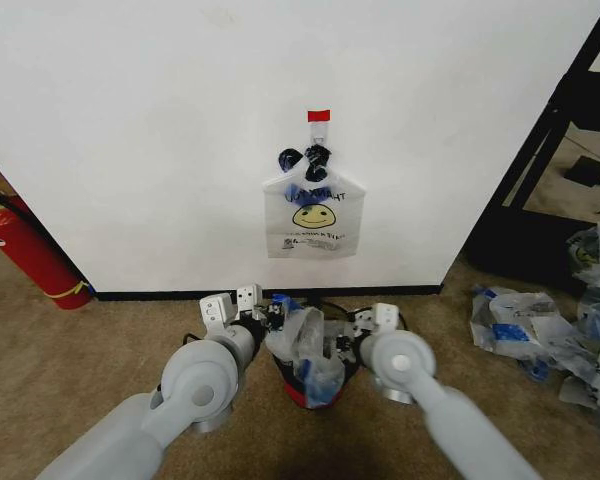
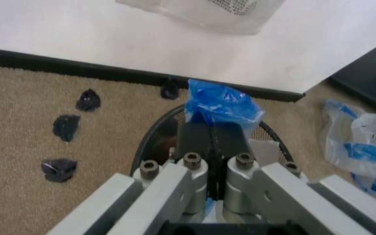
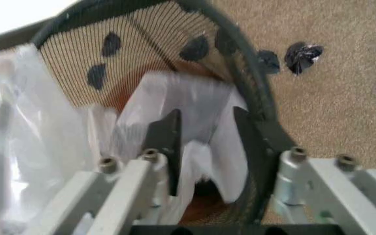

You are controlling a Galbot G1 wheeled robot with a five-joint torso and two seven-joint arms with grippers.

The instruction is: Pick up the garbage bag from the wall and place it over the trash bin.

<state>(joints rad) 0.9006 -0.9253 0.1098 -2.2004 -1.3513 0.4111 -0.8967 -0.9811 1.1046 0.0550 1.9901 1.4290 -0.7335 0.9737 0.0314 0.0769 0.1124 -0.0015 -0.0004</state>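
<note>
Garbage bag (image 1: 305, 345) seemingly draped in trash bin (image 3: 240, 58).

The thin translucent whitish plastic garbage bag (image 2: 224, 103) sits inside the small round black wire-mesh trash bin (image 2: 150, 139). The bin stands between the left gripper (image 2: 213, 129) and the right gripper (image 3: 207, 137). One handle of the bag is pinched between the left jaws, above the rim. The right jaws stand apart just inside the bin's wall, with bag film between them. Beyond both jaws, a smooth smiley-printed plastic bag (image 1: 315, 215) hangs on the wall. A heap of white-and-blue bags (image 1: 540, 330) lies well to the right.
</note>
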